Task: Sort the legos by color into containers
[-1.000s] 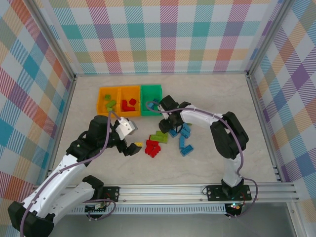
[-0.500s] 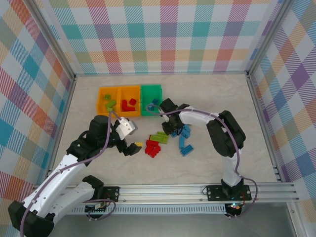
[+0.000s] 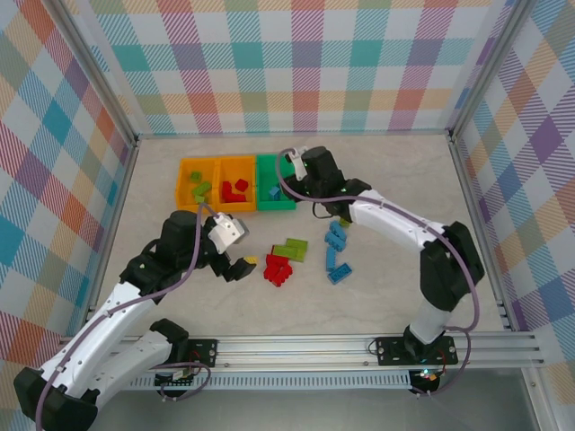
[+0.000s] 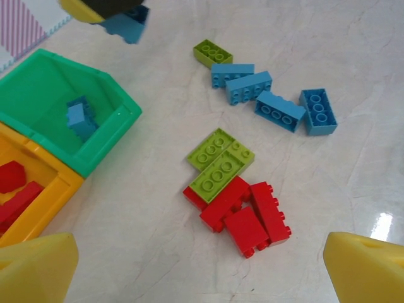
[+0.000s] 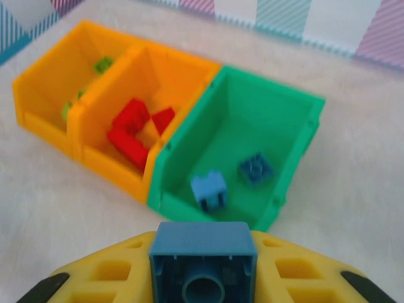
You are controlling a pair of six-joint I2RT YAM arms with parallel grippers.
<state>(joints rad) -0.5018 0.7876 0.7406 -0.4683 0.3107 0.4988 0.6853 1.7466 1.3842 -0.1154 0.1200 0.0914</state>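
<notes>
My right gripper [image 5: 203,278] is shut on a blue brick [image 5: 203,243] and hangs just in front of the green bin [image 5: 297,136], which holds two blue bricks [image 5: 208,189]. From above, that gripper [image 3: 292,184] is at the green bin's [image 3: 269,166] right side. The middle orange bin [image 5: 183,82] holds red bricks [image 5: 129,136]; the left orange bin [image 5: 38,95] holds lime green ones [image 5: 101,64]. My left gripper [image 4: 202,274] is open just left of a pile of red bricks [image 4: 249,214], its yellow fingertips [image 4: 38,268] wide apart. Lime green bricks [image 4: 218,161] lie on the pile's far edge.
Several loose blue bricks [image 4: 278,107] and one lime green brick [image 4: 213,52] lie on the table right of the bins. The table [image 3: 386,180] is walled by checked panels, with a rail along the near edge.
My right gripper has lifted from the loose blue bricks and swung back toward the green bin with a blue brick. The left arm has stayed put.
</notes>
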